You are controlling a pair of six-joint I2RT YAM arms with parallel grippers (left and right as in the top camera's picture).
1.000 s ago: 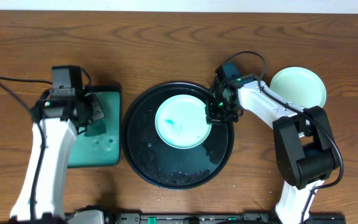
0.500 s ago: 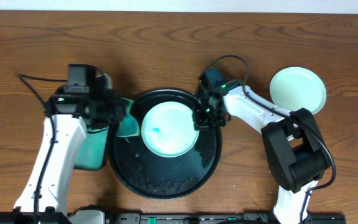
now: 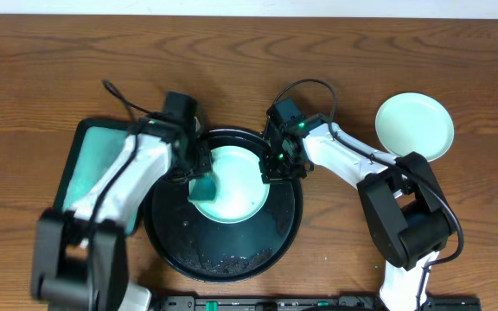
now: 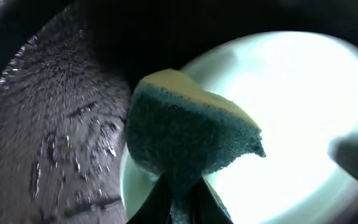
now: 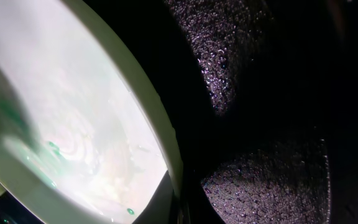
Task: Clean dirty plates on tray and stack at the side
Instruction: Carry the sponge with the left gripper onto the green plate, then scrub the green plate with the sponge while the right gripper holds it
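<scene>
A mint plate (image 3: 239,186) lies in the round black tray (image 3: 223,246), with small teal smears showing in the right wrist view (image 5: 73,143). My left gripper (image 3: 199,181) is shut on a teal-and-yellow sponge (image 3: 202,187) and presses it on the plate's left part; the sponge fills the left wrist view (image 4: 188,137) over the plate (image 4: 297,106). My right gripper (image 3: 272,169) is shut on the plate's right rim (image 5: 166,149). A second mint plate (image 3: 414,126) sits on the table at the right.
A rectangular teal tray (image 3: 93,164) lies on the table left of the black tray. The black tray's floor is wet and speckled with droplets (image 5: 260,180). Bare wooden table surrounds everything.
My left gripper has carried the sponge from the teal tray rightward onto the plate. The black tray with the plate has slid left, and my right gripper has moved with it.
</scene>
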